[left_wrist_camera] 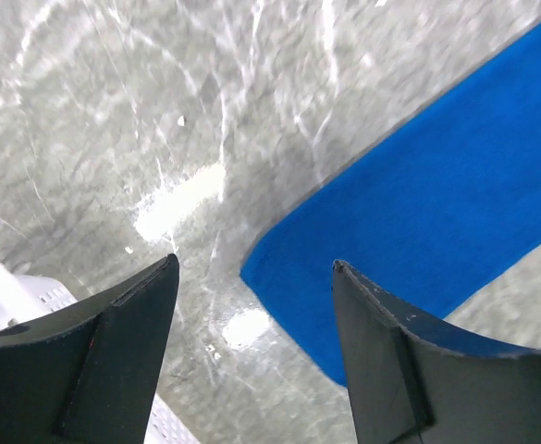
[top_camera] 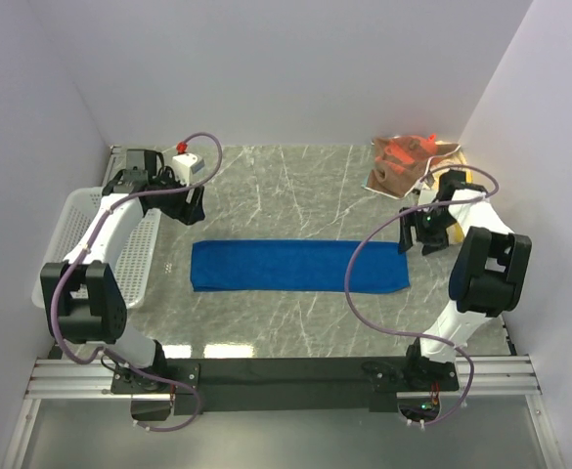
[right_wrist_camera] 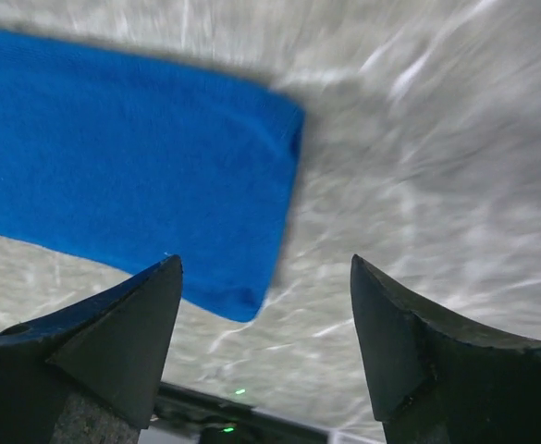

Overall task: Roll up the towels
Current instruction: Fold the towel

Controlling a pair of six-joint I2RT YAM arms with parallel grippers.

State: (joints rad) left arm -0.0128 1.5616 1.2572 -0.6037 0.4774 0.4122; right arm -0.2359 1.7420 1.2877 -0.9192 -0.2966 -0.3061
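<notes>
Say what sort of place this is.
Probably a robot lab test cell: plain white walls box in a marbled table, the left arm and right arm are bolted to a rail, and one blue towel lies flat.

left arm (top_camera: pixel 105 227) and right arm (top_camera: pixel 450 320): white shells with black joints. a purple cable (top_camera: pixel 348 278) loops along each. fingers (left_wrist_camera: pixel 113 361) are black, wedge-shaped, matte. bases sit on a black bar (top_camera: pixel 295 371).
</notes>
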